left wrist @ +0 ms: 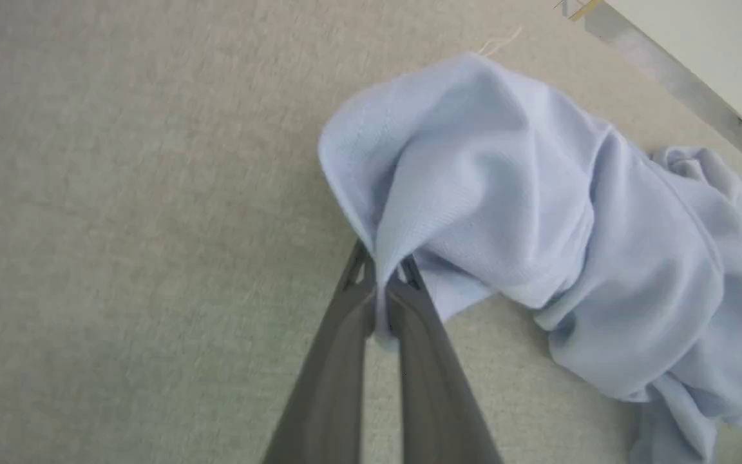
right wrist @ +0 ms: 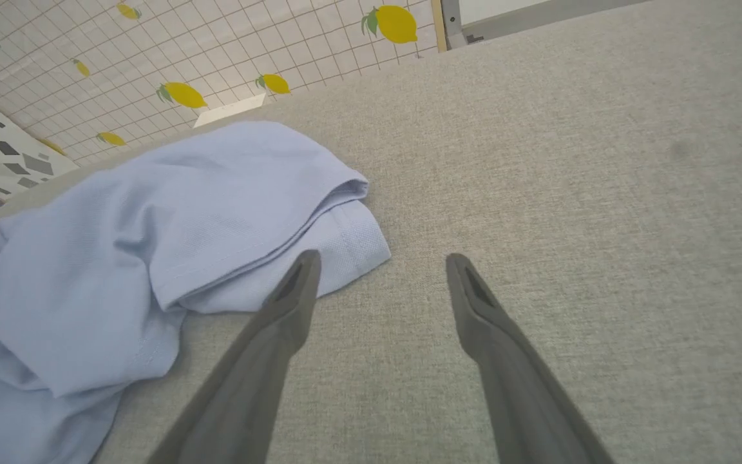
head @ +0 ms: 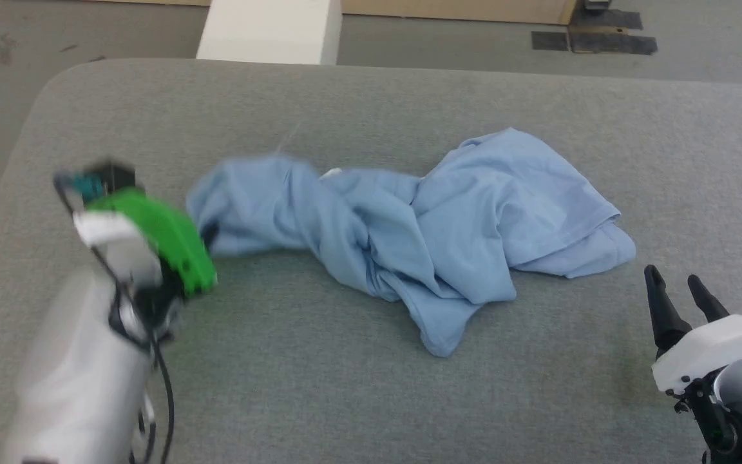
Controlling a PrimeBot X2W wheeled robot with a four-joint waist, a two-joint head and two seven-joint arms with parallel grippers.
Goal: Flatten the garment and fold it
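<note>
The garment (head: 409,225) is a light blue shirt lying crumpled and twisted across the middle of the grey table (head: 358,399); a bit of something white peeks out at its top. My left gripper (head: 207,233), on a green-cased wrist, is at the garment's left end. In the left wrist view its two fingers (left wrist: 380,283) are shut on a pinched fold of the garment (left wrist: 506,212), which rises slightly from the cloth surface. My right gripper (head: 674,283) stands open at the lower right, just off the garment's right hem (right wrist: 345,251), touching nothing (right wrist: 380,264).
The table's far edge and rounded left corner border a grey floor. A white block (head: 268,29) stands beyond the far edge. A tiled wall with lemon prints (right wrist: 184,93) shows in the right wrist view. Bare table surface lies in front of the garment.
</note>
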